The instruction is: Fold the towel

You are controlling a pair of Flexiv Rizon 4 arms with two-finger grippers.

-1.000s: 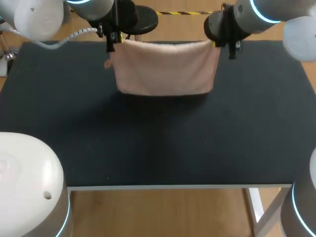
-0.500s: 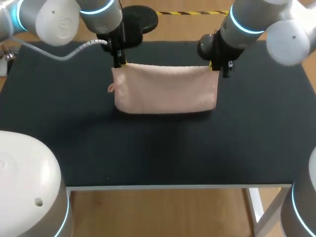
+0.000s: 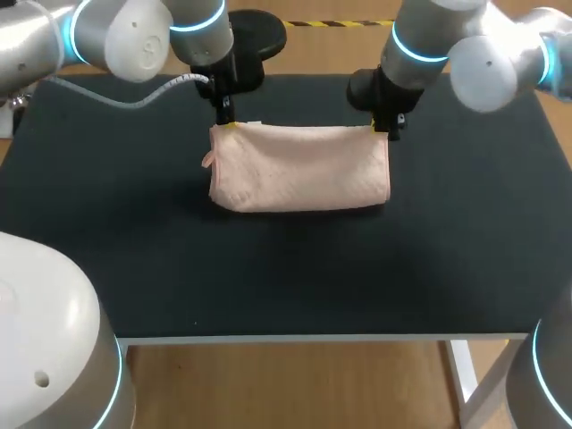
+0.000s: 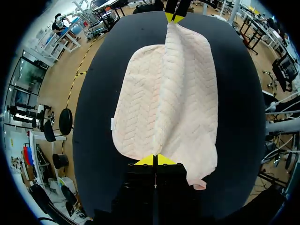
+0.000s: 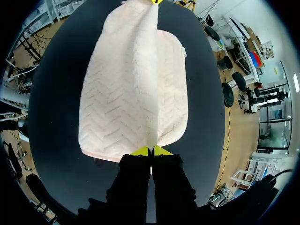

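Left wrist view: left tool (image 4: 155,161) tight on towel (image 4: 164,103) ridge, obscure overhead.

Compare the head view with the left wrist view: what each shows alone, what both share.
Only the head view: the left arm and right arm themselves, and the table's front edge. Only the left wrist view: the towel's raised ridge running between the left gripper and right gripper. Both: each gripper pinching an end of the towel's middle fold.

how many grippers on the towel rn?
2. The left gripper pinches the towel at the left end of its middle fold, and the right gripper pinches the right end. Both wrist views show the tips closed on the fabric, and nothing is hidden.
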